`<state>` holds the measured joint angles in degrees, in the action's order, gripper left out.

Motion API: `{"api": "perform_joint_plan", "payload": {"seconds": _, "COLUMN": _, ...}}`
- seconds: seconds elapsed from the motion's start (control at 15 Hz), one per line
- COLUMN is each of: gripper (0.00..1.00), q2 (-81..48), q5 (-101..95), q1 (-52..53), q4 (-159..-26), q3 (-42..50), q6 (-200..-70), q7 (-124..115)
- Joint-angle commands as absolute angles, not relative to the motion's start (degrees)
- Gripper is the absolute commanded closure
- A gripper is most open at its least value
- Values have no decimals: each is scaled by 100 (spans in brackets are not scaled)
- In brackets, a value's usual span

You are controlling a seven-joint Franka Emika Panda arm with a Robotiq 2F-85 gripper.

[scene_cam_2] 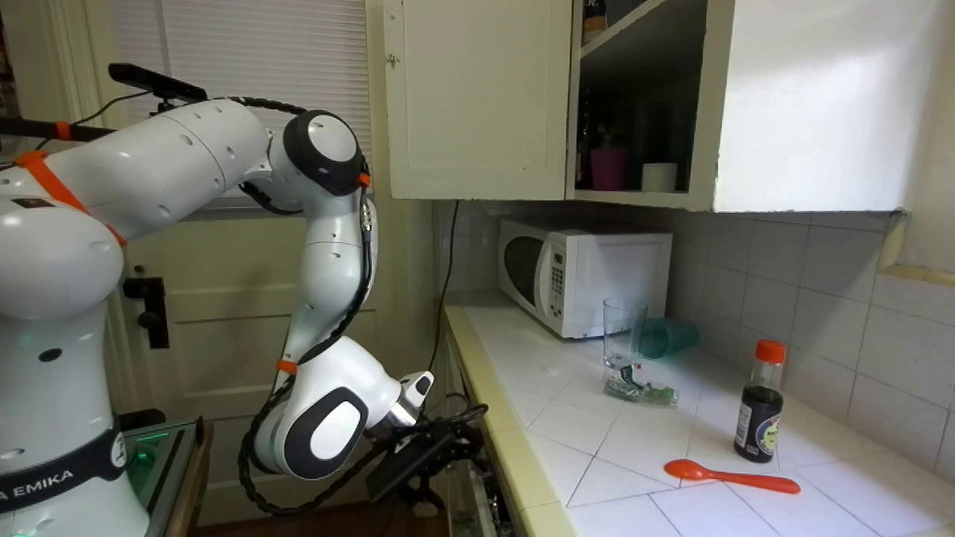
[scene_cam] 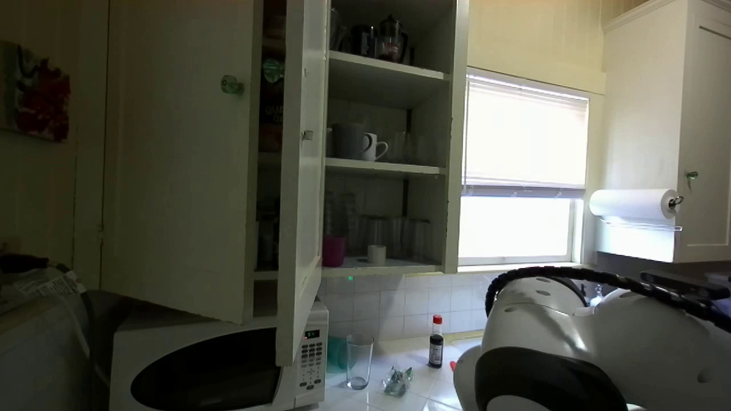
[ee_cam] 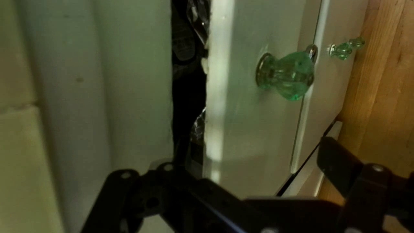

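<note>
Drawer [ee_cam: 255, 123] stands ajar by the parted jaws, its green knob [ee_cam: 292, 76] jutting out, counter edge [scene_cam_2: 501, 418] above.

white arm [scene_cam_2: 179, 151] | black joint rings [scene_cam_2: 325, 177] | ribbed black cable [scene_cam: 594, 275] | orange straps [scene_cam_2: 58, 188] | "EMIKA" lettering [scene_cam_2: 43, 483]

The black band [scene_cam_2: 63, 477] on the robot base [scene_cam_2: 52, 388] reads “A EMIKA” in white. The bottle label [scene_cam_2: 766, 435] is illegible.

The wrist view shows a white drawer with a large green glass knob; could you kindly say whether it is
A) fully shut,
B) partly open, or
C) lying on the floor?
B, since the white drawer stands away from the pale cabinet face, leaving a dark gap.
</note>
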<state>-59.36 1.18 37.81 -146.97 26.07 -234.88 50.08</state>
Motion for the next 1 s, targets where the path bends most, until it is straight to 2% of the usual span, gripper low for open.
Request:
{"api": "perform_joint_plan", "payload": {"seconds": 0.0, "gripper": 0, "q2": -5732, "q5": -414, "q1": 3093, "q4": -14476, "q3": 2220, "q6": -23060, "q7": 5361}}
{"api": "perform_joint_plan", "payload": {"seconds": 0.4, "gripper": 0, "q2": -5267, "q5": -1095, "q1": 2279, "q4": -14494, "q3": 1614, "q6": -22377, "q7": 5450}}
{"api": "perform_joint_plan", "payload": {"seconds": 0.93, "gripper": 0, "q2": -4798, "q5": -1262, "q1": 2006, "q4": -14778, "q3": 961, "q6": -21850, "q7": 5482}}
